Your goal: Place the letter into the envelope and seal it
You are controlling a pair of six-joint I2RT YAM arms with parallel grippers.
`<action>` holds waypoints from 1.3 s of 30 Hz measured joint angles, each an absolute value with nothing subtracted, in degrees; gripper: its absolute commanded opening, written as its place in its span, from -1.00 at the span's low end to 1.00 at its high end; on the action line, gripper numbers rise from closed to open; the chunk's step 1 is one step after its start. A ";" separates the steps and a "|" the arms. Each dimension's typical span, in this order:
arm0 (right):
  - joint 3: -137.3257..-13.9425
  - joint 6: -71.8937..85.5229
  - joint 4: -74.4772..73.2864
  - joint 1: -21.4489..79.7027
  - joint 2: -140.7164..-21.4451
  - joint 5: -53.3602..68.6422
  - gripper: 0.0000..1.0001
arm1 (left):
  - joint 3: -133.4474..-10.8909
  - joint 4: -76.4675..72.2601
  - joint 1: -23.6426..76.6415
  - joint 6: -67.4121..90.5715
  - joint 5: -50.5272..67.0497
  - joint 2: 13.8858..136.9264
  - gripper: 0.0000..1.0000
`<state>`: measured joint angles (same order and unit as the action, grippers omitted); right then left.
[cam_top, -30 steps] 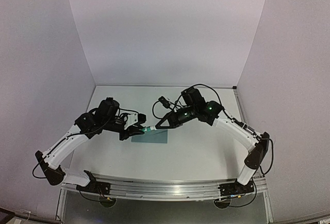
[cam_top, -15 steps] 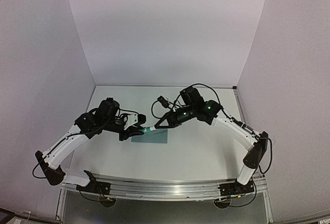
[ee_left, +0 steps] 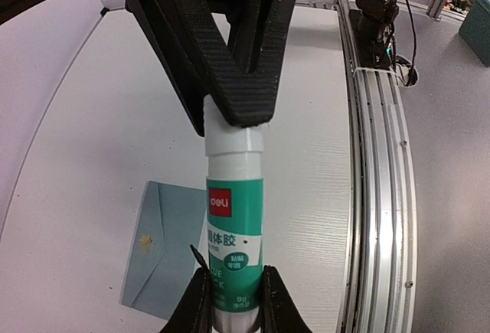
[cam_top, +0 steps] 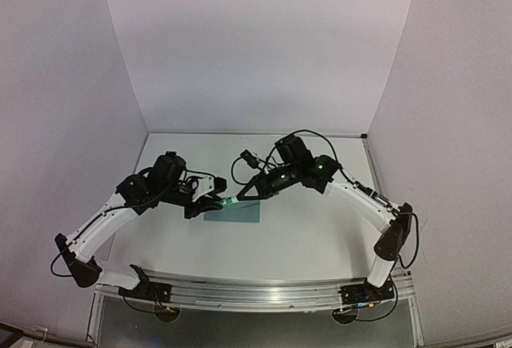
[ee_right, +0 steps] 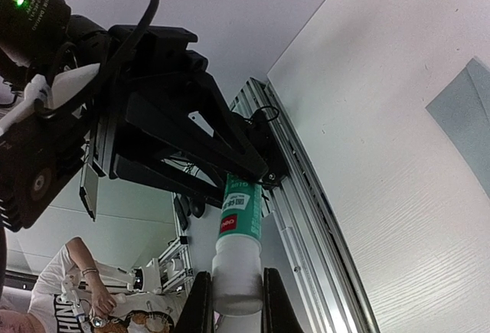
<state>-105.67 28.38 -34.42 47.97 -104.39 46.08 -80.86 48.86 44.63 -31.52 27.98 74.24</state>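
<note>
A green and white glue stick [cam_top: 229, 201] hangs level above the table, held from both ends. My left gripper [ee_left: 234, 302] is shut on its green labelled body [ee_left: 235, 226]. My right gripper [ee_right: 236, 296] is shut on the white cap [ee_right: 237, 272] at the other end. Below them the teal envelope [cam_top: 237, 214] lies flat on the white table, flap side up with a small gold mark [ee_left: 145, 239]; part of it also shows in the right wrist view [ee_right: 467, 115]. The letter is not in view.
An aluminium rail [cam_top: 256, 292] runs along the table's near edge, also seen in the left wrist view [ee_left: 375, 195]. White walls [cam_top: 256, 44] close the back and sides. Beyond the rail a person [ee_right: 84, 291] sits off the table.
The right arm's elbow and wrist have drifted slightly left, toward the left gripper. The glue stick stays gripped at both ends and the left arm holds still.
</note>
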 measured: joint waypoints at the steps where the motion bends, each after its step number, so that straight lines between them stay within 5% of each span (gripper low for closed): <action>1: -105.74 28.38 -34.48 48.00 -104.65 45.95 -1.00 | -81.11 49.21 44.62 -31.48 27.74 74.42 -1.00; 23: -114.59 29.13 -34.92 48.70 -113.23 41.08 -1.00 | -81.60 50.77 43.86 -27.75 17.62 76.27 -1.00; 28: -114.62 30.76 -34.33 48.82 -113.31 39.64 -0.36 | -80.39 49.07 43.86 -28.82 16.79 76.14 -1.00; 36: -114.72 33.37 -33.01 52.17 -114.15 36.94 -0.41 | -77.10 41.38 44.95 -31.33 18.49 74.49 -1.00; 39: -114.71 33.78 -32.99 52.18 -113.84 36.05 -0.28 | -77.03 40.71 44.93 -31.72 18.41 74.39 -1.00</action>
<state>-114.71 33.78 -32.99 52.18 -113.84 36.05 -77.03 40.71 44.93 -31.72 18.41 74.39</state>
